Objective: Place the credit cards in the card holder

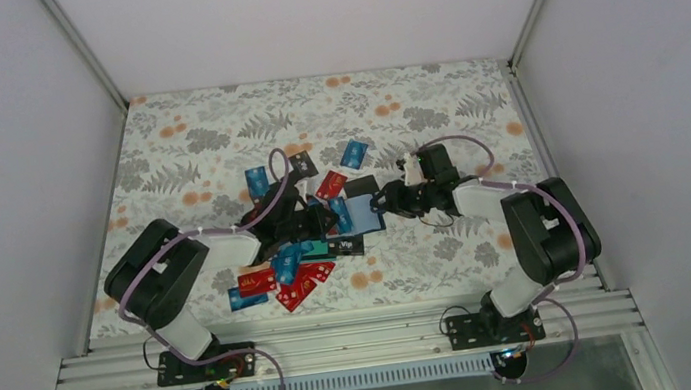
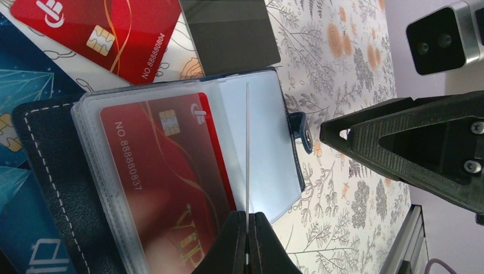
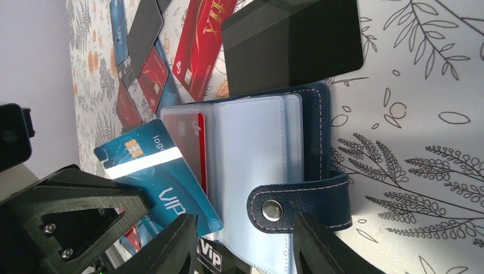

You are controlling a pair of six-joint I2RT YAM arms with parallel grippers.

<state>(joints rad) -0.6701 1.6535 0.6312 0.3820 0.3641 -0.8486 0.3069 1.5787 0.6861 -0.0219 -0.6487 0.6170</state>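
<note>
Pinching likely stiff, slick blue card [image 3: 162, 182] by one edge with left gripper [image 2: 247, 228] (bottom centre, left wrist view); right gripper [image 3: 251, 245] spread astride card holder [image 3: 317, 125].

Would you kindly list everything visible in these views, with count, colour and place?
Holder: one, navy, open, mid-table, a red card in its clear sleeve.
Red cards: several, loose, left of and nearer than holder.
Blue cards: several, loose, around holder.
Black cards: a few, one beside holder.
Held card: one, blue, over holder.
Table: one, floral white.
Left pincer: shut on held card.
Right pincer: open, at holder's strap.
</note>
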